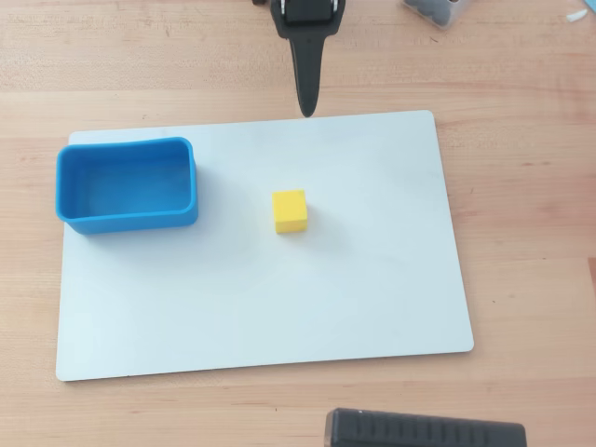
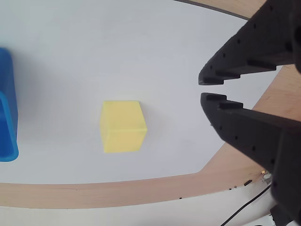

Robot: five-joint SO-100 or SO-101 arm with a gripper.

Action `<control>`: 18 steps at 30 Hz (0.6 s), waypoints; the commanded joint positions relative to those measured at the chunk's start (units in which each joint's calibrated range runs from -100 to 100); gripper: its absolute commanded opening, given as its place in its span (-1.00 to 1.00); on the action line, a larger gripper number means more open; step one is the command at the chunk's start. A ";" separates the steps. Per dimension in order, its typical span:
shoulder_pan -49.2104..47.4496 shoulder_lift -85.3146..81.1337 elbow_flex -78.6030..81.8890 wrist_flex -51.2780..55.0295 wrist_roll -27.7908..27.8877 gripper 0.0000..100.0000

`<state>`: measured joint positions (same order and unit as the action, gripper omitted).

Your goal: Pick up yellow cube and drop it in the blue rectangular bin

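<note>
One yellow cube [image 1: 290,210] only, flat on a white board [image 1: 372,279], near the board's middle and slightly toward its top edge in the overhead view; seen again in the wrist view [image 2: 122,126], upright, nothing touching it. One blue bin [image 1: 128,185], also on the board, well to the left of the cube in the overhead view, with bare white between them; just a sliver of its rounded corner showing at the left edge of the wrist view [image 2: 8,106], the rest cut off. One gripper [image 1: 306,110], black, pointing down from the top edge of the overhead view, its tip at the board's upper edge, above the cube in that view and clearly apart from it. In the wrist view, gripper [image 2: 205,88] at the right side, cube to its left with white board between; jaws nearly closed, just a narrow slit between the tips, nothing held. From overhead, both fingers merged into a single dark wedge, so no gap to be made out there. Board on a wooden table [image 1: 521,186]. Two other objects cropped by the overhead frame: a dark ribbed block [image 1: 426,429] at the bottom edge and a grey thing [image 1: 433,11] at the top right, neither identifiable.
</note>
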<state>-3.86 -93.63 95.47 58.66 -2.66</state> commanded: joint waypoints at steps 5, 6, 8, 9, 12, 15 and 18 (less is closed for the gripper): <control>-1.80 -2.75 0.35 -1.18 0.83 -1.00; -1.89 -2.75 0.35 -1.27 0.88 -1.00; -1.54 -2.75 0.63 -2.67 1.90 -1.00; -0.94 -2.75 0.26 -2.84 2.15 -1.00; -0.43 -2.75 -1.83 -2.42 3.66 -1.00; -0.26 -1.73 -5.83 -2.42 4.30 -1.00; 0.26 3.84 -9.01 -3.91 4.35 -1.00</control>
<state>-4.71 -93.72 96.22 57.94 0.71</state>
